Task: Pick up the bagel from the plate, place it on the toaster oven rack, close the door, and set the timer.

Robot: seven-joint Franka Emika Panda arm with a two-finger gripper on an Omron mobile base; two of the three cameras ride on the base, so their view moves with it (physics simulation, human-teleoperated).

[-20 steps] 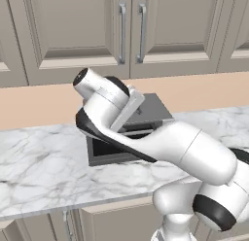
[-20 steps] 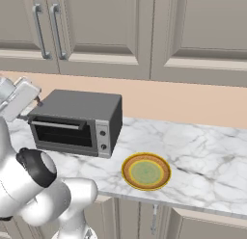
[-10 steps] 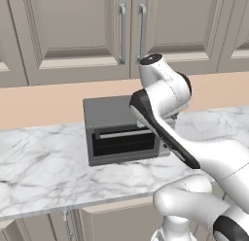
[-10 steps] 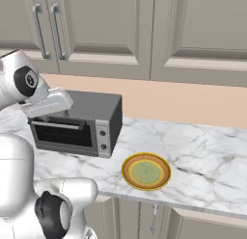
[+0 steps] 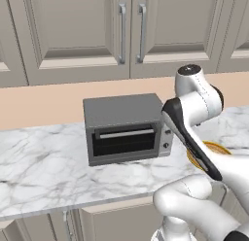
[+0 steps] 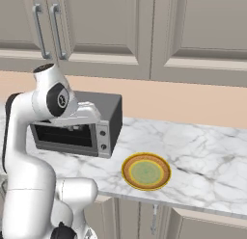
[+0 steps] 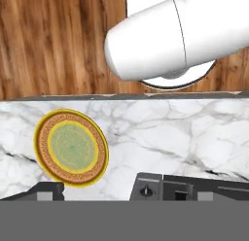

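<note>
Jaws: you have them spread wide with nothing between them. The gripper (image 6: 77, 127) hangs in front of the upper face of the toaster oven (image 5: 124, 126), pointing down.
Why there: that spot puts the open fingers near the knobs (image 6: 102, 139) on the oven's right-hand panel. Judging by the task, you are lining up to set the timer.
Door: the door (image 5: 125, 142) stands shut, its silver handle (image 5: 126, 134) level across the top of the dark glass.
Bagel: the plate (image 7: 71, 147) has nothing on its green centre. The bagel is probably behind the glass on the rack, but the window is too dark to tell.
Plate: it sits on the marble counter (image 6: 202, 151), right of the oven and apart from it, near the front edge.
Change: a second ago the arm lay across the oven front in the left base view. Half a second ago it had risen. Now it has swung right, baring the whole door. Oven, plate and shut door are unmoved.
</note>
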